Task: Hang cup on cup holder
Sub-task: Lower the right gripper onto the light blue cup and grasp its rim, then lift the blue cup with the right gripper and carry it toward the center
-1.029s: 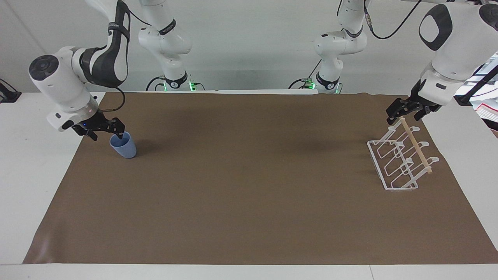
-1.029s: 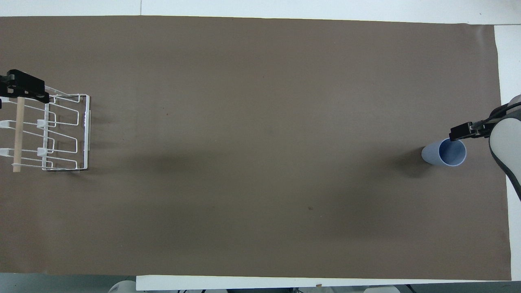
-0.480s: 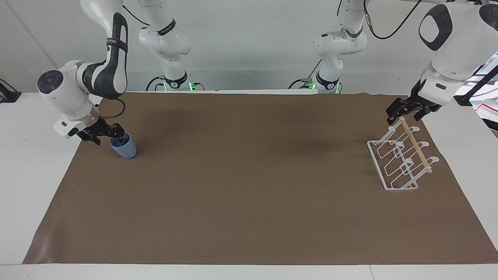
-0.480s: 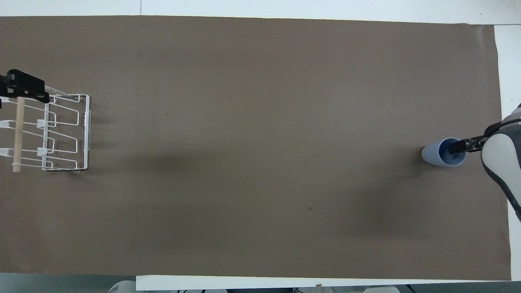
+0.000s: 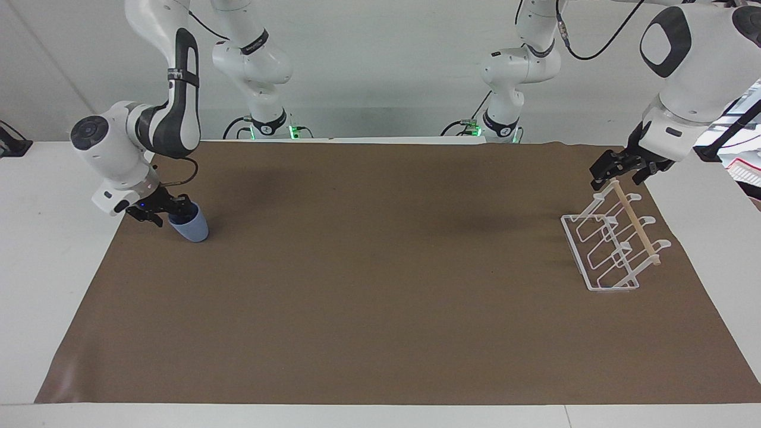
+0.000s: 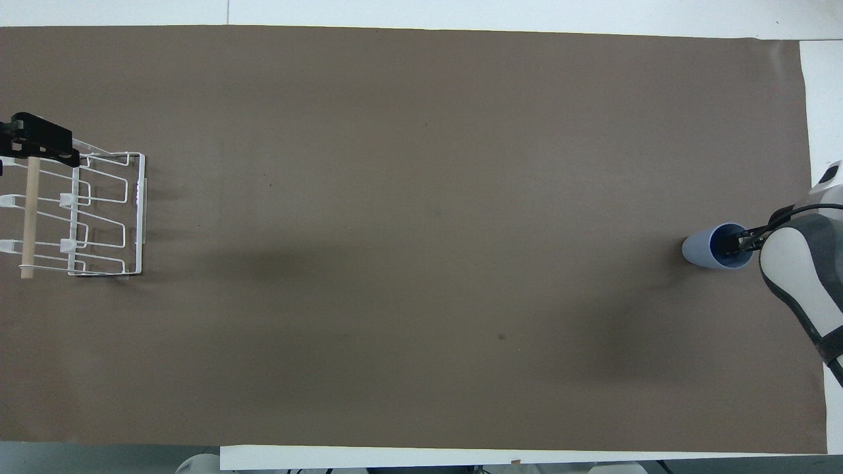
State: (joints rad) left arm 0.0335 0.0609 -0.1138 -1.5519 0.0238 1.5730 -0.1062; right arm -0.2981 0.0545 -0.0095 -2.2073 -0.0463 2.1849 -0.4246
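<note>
The right hand [image 5: 171, 212] is down at the small light-blue plastic tumbler cup [image 5: 194, 229], its tip dipped into the cup's open mouth. I cannot tell whether it is pinching the wall or loose around it. The cup stands on the surface toward the right arm's end.

The left hand [image 5: 621, 173] sits spread at the end of the light wooden rod [image 5: 636, 224] that is nearer to the robots. The rod tops the white wire cup holder [image 5: 600, 257], which stands toward the left arm's end, well apart from the cup.

A second ago the right hand was just beside the cup's rim; it has since slid in over the mouth. The left hand, cup and holder have not shifted.

A brown mat [image 5: 380, 309] covers the white surface [image 5: 35, 267], and a pale wall rises at the robots' end.
</note>
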